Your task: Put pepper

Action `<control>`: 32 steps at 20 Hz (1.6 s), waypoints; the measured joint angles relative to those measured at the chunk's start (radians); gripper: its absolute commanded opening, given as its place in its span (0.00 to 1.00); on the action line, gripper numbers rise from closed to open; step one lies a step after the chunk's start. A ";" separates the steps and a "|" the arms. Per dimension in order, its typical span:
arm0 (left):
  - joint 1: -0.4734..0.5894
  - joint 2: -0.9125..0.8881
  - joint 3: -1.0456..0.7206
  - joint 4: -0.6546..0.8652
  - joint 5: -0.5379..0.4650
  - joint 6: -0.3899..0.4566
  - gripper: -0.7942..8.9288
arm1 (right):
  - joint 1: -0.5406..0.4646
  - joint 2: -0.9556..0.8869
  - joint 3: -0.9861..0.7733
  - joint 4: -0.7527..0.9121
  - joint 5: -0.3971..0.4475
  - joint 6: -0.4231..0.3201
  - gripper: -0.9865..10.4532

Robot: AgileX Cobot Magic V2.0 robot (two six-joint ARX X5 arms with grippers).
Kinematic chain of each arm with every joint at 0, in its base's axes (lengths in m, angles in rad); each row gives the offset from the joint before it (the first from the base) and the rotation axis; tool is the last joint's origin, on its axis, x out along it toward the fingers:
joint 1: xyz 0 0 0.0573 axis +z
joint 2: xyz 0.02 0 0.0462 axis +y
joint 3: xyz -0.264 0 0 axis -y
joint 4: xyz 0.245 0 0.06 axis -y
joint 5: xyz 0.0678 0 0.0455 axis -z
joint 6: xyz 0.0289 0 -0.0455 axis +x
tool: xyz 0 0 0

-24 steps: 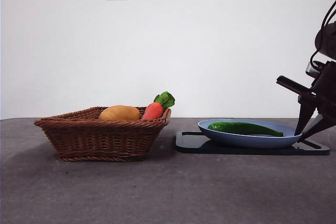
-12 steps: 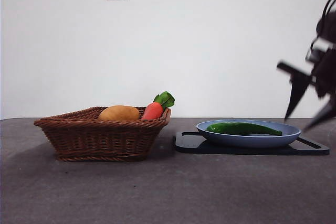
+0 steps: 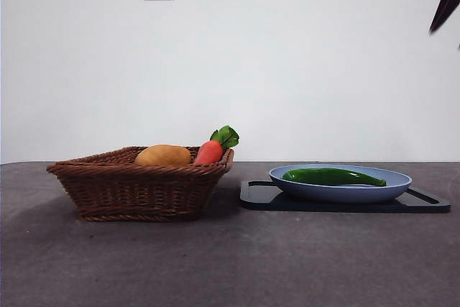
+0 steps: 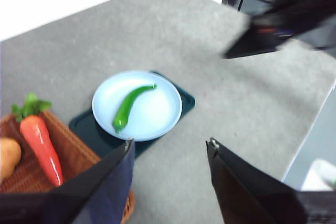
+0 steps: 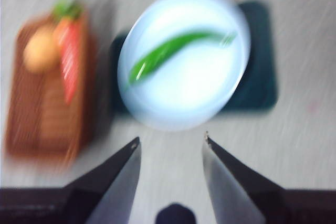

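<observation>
Brown woven wicker basket [image 3: 140,181] beside round pale blue plate [image 3: 287,176]. On plate: long glossy green pepper [image 3: 332,176], ungrasped. Right gripper [image 5: 171,139] above, jaws spread; left gripper [image 4: 169,148] spread, waiting. Best to rise clear, leaving pepper on plate.

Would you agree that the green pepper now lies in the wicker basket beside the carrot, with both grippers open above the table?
Not quite: the green pepper lies on the blue plate, as the front view shows. The wicker basket holds the carrot. Both grippers, left and right, are open.

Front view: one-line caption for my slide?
Pepper lying on plate beside basket; nothing holds it.
</observation>
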 measured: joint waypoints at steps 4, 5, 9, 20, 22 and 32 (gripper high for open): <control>0.000 0.000 0.000 -0.039 0.000 0.000 0.23 | 0.085 -0.214 0.000 -0.275 -0.089 -0.120 0.17; 0.000 0.000 0.000 -0.039 0.000 0.000 0.14 | 0.105 -0.263 0.000 -0.313 -0.127 -0.145 0.11; 0.000 0.000 0.000 -0.039 0.000 -0.001 0.09 | 0.127 -0.427 0.000 -0.324 -0.272 -0.219 0.09; 0.000 0.000 0.000 -0.039 0.000 -0.001 0.09 | 0.126 -0.428 0.002 -0.324 -0.264 -0.200 0.10; 0.000 0.000 0.000 -0.039 0.000 -0.001 0.09 | 0.126 -0.423 0.002 -0.324 -0.264 -0.200 0.10; 0.236 -0.087 0.000 0.168 -0.103 0.074 0.09 | 0.126 -0.420 0.002 -0.324 -0.264 -0.200 0.10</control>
